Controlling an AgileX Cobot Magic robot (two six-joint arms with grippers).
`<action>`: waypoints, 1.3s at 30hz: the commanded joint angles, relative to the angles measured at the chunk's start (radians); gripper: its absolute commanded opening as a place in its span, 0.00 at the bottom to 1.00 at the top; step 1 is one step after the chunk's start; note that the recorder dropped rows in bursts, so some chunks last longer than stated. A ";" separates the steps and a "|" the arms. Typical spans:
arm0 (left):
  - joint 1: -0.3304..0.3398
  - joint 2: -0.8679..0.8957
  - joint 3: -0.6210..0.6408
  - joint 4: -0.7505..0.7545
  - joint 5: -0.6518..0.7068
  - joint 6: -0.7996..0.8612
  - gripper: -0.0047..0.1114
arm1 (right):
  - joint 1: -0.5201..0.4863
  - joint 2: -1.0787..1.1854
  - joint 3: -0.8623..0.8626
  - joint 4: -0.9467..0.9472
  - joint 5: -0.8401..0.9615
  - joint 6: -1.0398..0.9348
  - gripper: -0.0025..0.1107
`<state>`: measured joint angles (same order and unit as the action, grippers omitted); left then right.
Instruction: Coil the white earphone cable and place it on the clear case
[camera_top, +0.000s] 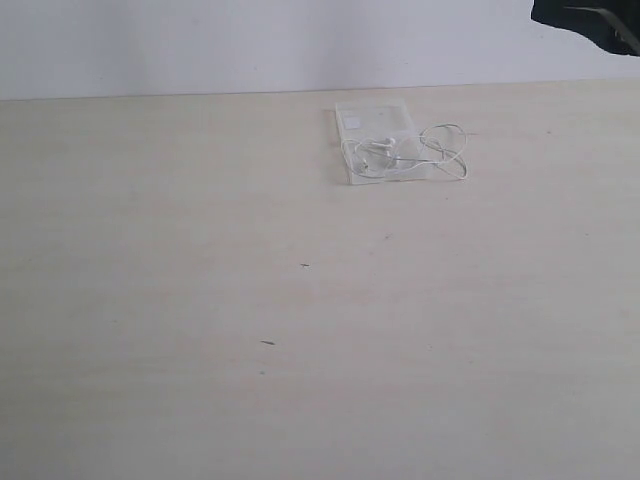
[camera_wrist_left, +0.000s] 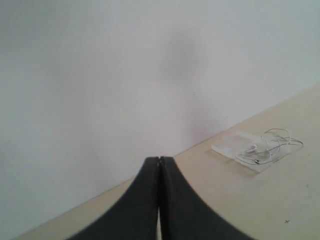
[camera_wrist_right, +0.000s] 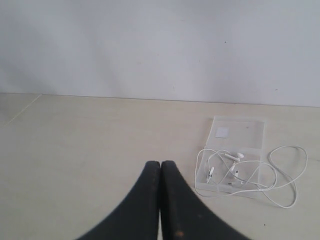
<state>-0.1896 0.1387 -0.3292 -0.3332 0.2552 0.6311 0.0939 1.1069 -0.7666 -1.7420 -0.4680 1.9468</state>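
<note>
Seeing the thin white earphone cable (camera_top: 402, 157) sprawled loose, not coiled: earbuds and a tangle on top of the small flat clear plastic case (camera_top: 375, 113), wide loops spilling off it toward the right edge of the pale beige worktop (camera_top: 300, 320). Touching the case, only partly on it. Judging the task as not done: no tidy coil, and loops on bare worktop.

Placing the case near the far edge, right of middle, lying flat. Guessing the slack layout leaves room to gather the loops.

Reading the black left end effector (camera_wrist_left: 159, 160) as tips pressed together, holding nothing, well apart from the case. Same for the black right end effector (camera_wrist_right: 160, 164): closed tight, empty, short of the case.

Must spread before any pick. Expect a fiddly pinch on such thin wire; going for a raised loop looks easier.
</note>
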 joint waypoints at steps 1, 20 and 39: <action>0.003 -0.048 0.005 0.002 0.007 0.023 0.04 | -0.001 -0.004 0.003 -0.002 0.002 -0.008 0.02; 0.007 -0.139 0.163 0.481 0.058 -1.013 0.04 | -0.001 -0.004 0.003 -0.002 0.002 -0.008 0.02; 0.008 -0.139 0.329 0.504 0.050 -1.006 0.04 | -0.001 -0.004 0.003 -0.002 0.002 -0.008 0.02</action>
<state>-0.1854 0.0050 -0.0034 0.1645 0.2884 -0.3708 0.0939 1.1069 -0.7666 -1.7420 -0.4680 1.9468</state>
